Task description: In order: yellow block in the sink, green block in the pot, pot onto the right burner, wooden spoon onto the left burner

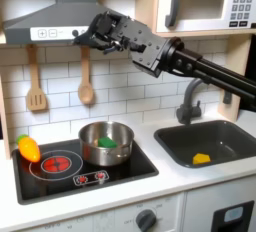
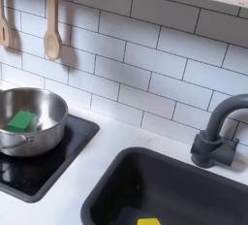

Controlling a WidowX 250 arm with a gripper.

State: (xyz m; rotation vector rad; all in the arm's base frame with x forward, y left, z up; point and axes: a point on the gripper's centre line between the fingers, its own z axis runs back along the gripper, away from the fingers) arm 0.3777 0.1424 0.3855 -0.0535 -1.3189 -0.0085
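Spoon (image 1: 86, 76) is what's left, I reckon: yellow block (image 1: 202, 158) lies in the sink (image 1: 236, 136), green block (image 2: 21, 121) in the pot (image 2: 48, 108), pot on the first exterior view's right burner. It hangs on the wall (image 2: 145, 59) just beside the spatula (image 1: 36, 79), head down. Hand (image 1: 84, 36) hovers above its handle top; spread or pinched, I can't tell. Looks light, stiff, a bit slick. I'd pinch the handle across its narrow width, high up, then lift it clear.
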